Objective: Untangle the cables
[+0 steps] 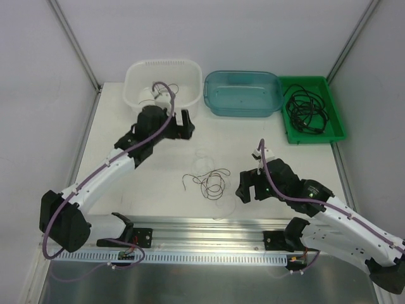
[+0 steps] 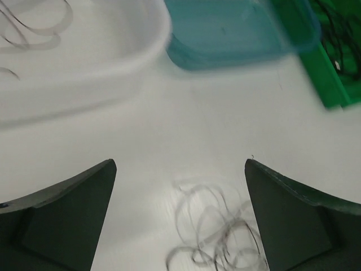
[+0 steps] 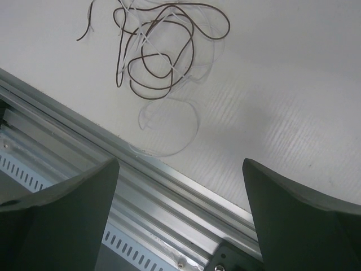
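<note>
A loose tangle of thin cables lies in the middle of the table: a brown wire wound through a thin white one, with a pale loop trailing toward the rail. In the left wrist view the tangle is blurred and lies low between the fingertips. My left gripper hovers open just in front of the white basket, holding nothing. The right gripper stands open to the right of the tangle, over the table's near edge, also holding nothing. More thin cable lies in the basket.
Along the back stand a white basket, a teal bin and a green tray with a bundle of black cables. An aluminium rail runs along the near edge. Metal posts frame the sides.
</note>
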You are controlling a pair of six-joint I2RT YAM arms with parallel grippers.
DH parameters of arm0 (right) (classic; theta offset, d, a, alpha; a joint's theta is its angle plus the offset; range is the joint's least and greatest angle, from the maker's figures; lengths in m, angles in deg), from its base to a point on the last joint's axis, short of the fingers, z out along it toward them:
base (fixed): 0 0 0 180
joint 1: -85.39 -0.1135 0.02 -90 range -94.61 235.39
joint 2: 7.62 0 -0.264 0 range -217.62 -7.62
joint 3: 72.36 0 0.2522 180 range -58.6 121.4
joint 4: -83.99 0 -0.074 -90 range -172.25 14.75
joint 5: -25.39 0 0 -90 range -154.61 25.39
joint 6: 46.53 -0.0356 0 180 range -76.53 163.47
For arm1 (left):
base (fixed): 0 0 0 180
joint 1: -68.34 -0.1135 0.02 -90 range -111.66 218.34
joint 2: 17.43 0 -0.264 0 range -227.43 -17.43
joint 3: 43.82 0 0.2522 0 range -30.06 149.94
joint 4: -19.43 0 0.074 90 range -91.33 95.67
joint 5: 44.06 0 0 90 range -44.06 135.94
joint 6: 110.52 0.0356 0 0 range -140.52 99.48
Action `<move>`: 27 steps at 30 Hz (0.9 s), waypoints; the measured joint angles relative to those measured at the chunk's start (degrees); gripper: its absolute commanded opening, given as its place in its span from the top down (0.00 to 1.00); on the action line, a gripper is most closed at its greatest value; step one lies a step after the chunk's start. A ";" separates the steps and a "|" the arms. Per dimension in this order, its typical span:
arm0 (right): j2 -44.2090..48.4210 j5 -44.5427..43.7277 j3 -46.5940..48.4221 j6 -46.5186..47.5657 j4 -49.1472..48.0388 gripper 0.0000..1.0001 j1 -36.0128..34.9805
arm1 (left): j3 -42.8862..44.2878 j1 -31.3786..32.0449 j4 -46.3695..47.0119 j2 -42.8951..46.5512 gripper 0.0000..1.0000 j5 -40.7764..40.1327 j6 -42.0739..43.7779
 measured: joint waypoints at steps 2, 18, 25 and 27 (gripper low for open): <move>-1.57 0.87 -0.61 -1.16 -2.14 0.05 0.00 | -6.47 5.86 -1.44 2.80 0.01 1.88 -2.29; -11.54 4.63 -8.92 -7.65 -14.97 0.10 -0.81 | -26.08 25.14 -9.53 1.57 0.06 -3.67 -24.13; -13.20 4.59 -8.92 -8.04 -17.14 0.13 -1.05 | -16.20 25.29 -10.67 -6.54 0.08 -11.72 -22.67; -13.07 4.44 -8.92 -8.04 -17.16 0.13 -1.27 | -11.65 25.29 -10.51 -9.33 0.08 -13.31 -21.79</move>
